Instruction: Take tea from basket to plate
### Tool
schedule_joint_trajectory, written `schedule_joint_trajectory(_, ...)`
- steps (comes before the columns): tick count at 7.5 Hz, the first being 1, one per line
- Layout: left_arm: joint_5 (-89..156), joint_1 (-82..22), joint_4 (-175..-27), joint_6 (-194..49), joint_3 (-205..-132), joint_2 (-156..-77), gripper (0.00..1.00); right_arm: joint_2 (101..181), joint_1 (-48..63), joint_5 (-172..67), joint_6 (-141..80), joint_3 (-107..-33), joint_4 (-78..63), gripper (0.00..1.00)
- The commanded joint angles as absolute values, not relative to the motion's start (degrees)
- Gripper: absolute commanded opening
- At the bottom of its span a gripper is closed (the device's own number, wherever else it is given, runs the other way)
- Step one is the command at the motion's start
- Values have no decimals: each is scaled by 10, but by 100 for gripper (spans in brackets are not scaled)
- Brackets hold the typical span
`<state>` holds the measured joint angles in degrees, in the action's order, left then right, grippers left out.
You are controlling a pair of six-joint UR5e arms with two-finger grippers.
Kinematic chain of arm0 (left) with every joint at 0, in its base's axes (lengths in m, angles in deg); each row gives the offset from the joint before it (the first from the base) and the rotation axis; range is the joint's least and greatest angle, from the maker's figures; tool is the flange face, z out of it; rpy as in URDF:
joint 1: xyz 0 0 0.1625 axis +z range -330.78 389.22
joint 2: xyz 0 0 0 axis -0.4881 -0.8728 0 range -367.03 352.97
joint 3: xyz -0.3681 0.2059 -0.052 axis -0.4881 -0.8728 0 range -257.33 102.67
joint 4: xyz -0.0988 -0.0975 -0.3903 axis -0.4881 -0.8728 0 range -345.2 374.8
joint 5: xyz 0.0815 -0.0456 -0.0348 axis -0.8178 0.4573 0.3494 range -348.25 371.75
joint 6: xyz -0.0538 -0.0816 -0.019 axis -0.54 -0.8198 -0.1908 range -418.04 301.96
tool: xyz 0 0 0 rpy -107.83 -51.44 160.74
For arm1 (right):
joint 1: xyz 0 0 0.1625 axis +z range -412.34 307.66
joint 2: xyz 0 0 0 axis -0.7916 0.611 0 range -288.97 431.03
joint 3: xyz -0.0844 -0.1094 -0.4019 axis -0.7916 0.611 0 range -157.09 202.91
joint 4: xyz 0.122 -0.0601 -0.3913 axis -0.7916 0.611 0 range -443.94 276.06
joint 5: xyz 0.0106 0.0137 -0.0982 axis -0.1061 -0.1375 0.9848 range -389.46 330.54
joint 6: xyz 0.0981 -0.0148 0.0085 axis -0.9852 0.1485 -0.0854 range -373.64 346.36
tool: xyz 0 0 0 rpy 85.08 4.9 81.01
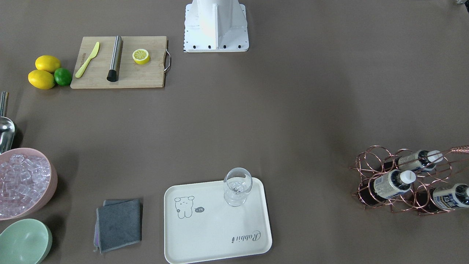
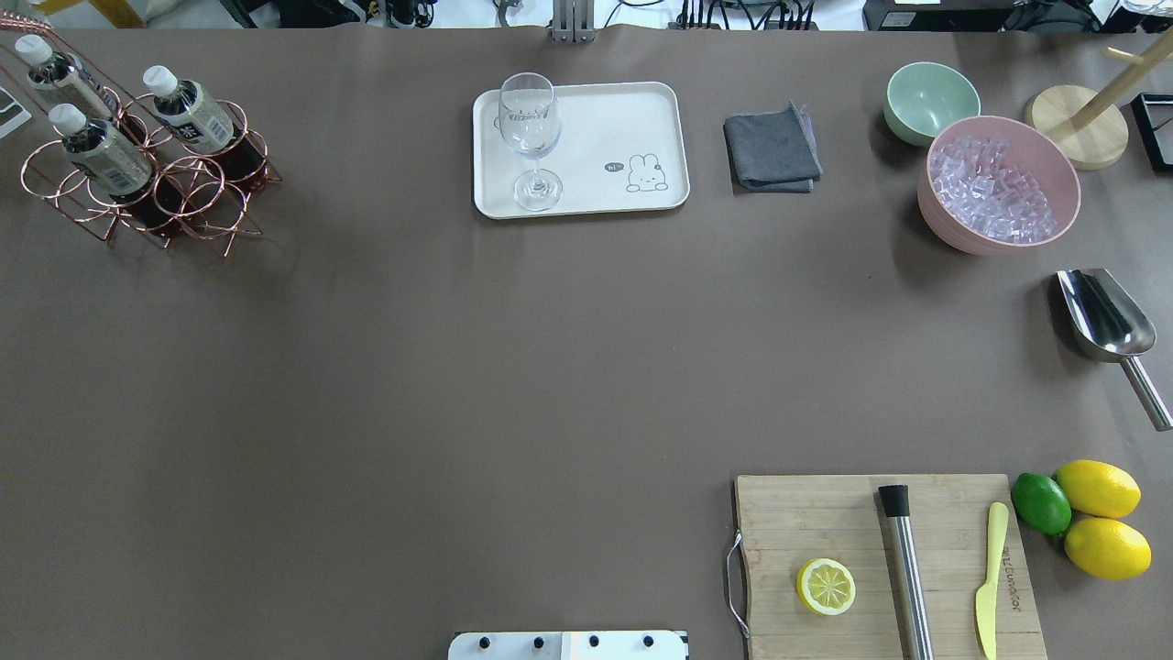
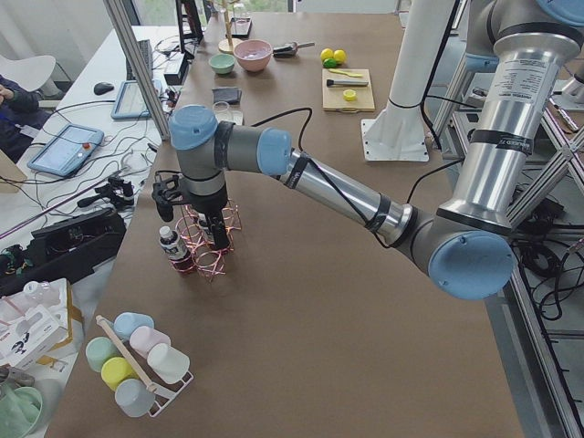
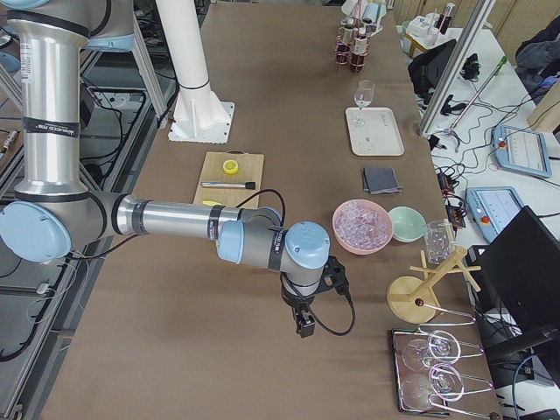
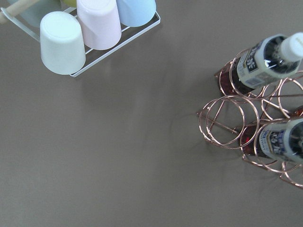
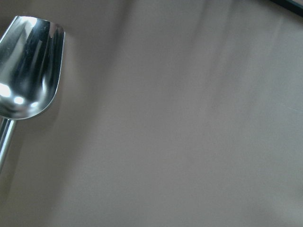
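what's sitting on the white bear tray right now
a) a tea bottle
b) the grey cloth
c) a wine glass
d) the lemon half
c: a clear wine glass stands upright on the tray, while all three tea bottles are in the copper wire basket at the table's far left corner.

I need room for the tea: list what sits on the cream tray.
One clear wine glass stands upright near a corner of the plate. The rest is bare apart from its print. Only the glass's foot hides any surface.
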<state>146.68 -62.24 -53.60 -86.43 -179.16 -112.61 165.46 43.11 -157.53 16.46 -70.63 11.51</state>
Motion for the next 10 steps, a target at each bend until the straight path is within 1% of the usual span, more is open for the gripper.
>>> schedule_joint_trajectory(1, 1483, -620, -534, -969, -1698, -1232, 97, 1657, 431, -1575, 163, -708, 115, 100)
schedule_joint_trajectory(2, 1504, -619, -535, -1026, -1632, -1280, 97, 1657, 431, -1573, 162, -702, 116, 100)
schedule_joint_trajectory(4, 1512, -603, -535, -1092, -1612, -1300, 97, 1656, 431, -1566, 164, -703, 115, 100)
schedule_joint_trajectory(7, 1502, -565, -561, -1153, -1595, -1293, 97, 1658, 431, -1566, 165, -703, 115, 100)
schedule_joint_trajectory(8, 1501, -556, -531, -1158, -1585, -1312, 97, 1659, 431, -1566, 165, -703, 115, 100)
schedule_joint_trajectory(9, 1498, -555, -499, -1160, -1544, -1359, 97, 1660, 431, -1566, 166, -703, 116, 100)
schedule_joint_trajectory(10, 1496, -554, -499, -1160, -1528, -1369, 97, 1660, 431, -1567, 167, -705, 116, 100)
